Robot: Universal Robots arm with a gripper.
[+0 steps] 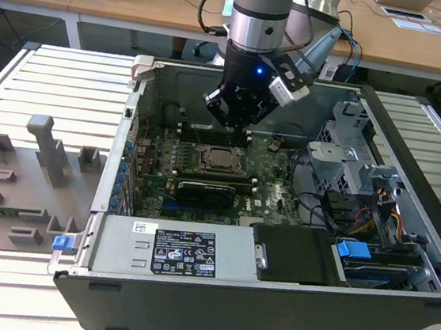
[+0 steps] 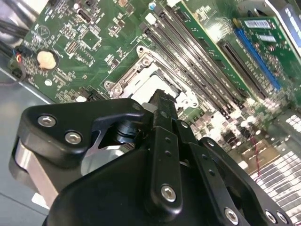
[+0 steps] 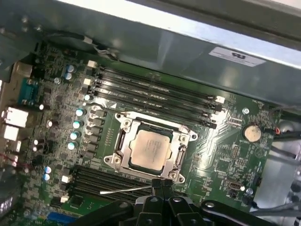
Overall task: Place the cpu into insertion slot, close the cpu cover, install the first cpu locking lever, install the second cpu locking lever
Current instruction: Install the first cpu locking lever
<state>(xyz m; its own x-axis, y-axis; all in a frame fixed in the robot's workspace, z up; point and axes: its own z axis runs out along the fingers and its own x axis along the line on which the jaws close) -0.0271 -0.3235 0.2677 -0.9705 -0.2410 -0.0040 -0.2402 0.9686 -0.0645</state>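
Note:
The cpu (image 3: 150, 149) lies flat in the insertion slot (image 3: 116, 160), its pale metal face up; it also shows in the exterior view (image 1: 221, 159). The silvery cpu cover (image 3: 123, 153) lies down around the chip, its window framing the face. My gripper (image 3: 161, 182) is shut, its two black fingers pressed together just off the socket's edge, beside a thin silver locking lever (image 3: 124, 190) that runs along that side. In the exterior view the gripper (image 1: 236, 131) hangs low over the board, just behind the socket. In the second wrist view the fingers (image 2: 162, 106) hide part of the socket (image 2: 134, 77).
Long black memory slots (image 3: 155, 92) flank the socket on both sides. A long black card (image 1: 205, 191), the power supply (image 1: 186, 253), a drive cage (image 1: 341, 159) and loose cables (image 1: 358, 216) crowd the case. A grey fixture tray (image 1: 19, 182) lies at the exterior view's left.

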